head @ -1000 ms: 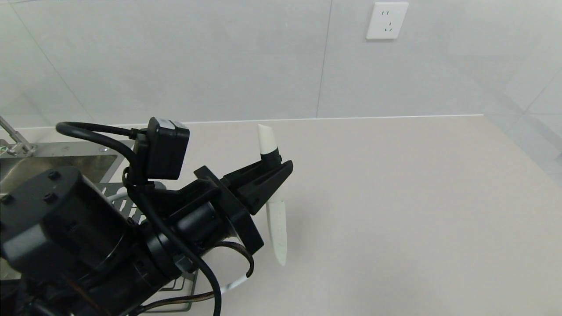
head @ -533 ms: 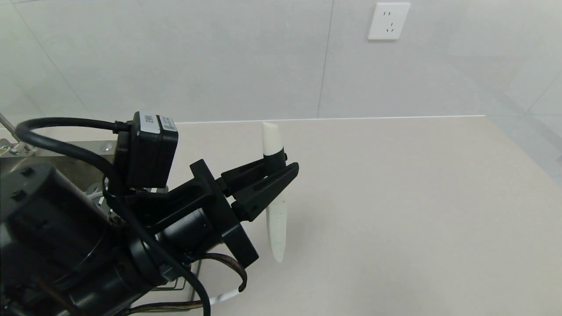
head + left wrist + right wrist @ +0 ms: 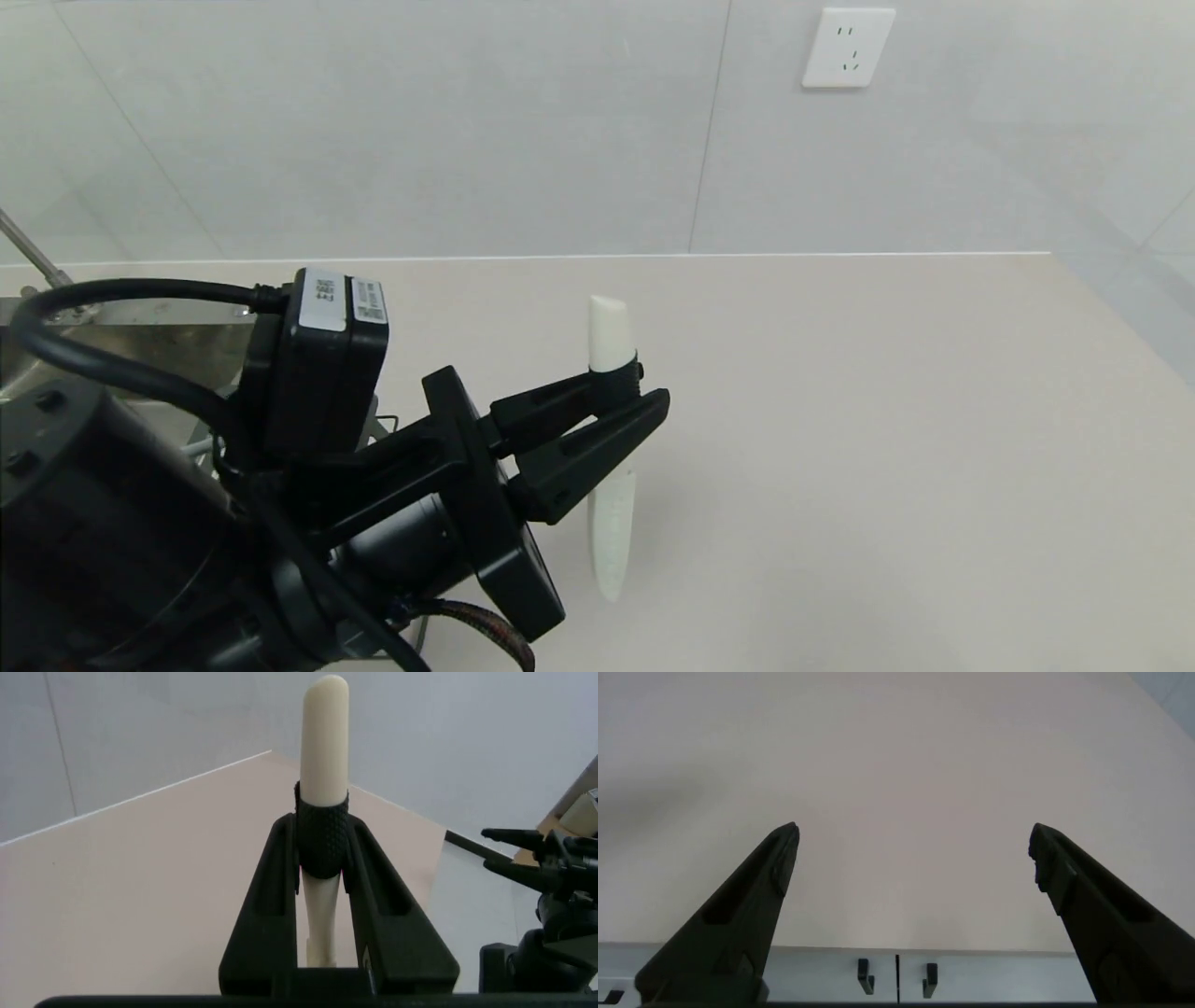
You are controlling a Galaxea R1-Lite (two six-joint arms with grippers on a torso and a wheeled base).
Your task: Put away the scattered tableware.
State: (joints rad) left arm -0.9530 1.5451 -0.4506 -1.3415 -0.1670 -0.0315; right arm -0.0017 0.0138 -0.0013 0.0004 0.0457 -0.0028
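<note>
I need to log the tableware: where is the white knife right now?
In the head view, the white knife hangs blade-down, clamped by the left gripper, above the beige countertop, right of the sink.

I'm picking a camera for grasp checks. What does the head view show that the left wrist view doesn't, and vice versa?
Head view: the blade of the white knife hanging below the left pincer, a wall socket, the sink's steel rim. Left wrist view: the knurling on the knife's black collar, and black apparatus beyond the edge of the countertop. Both: the pincer shut on that collar, handle up, above the beige countertop.
</note>
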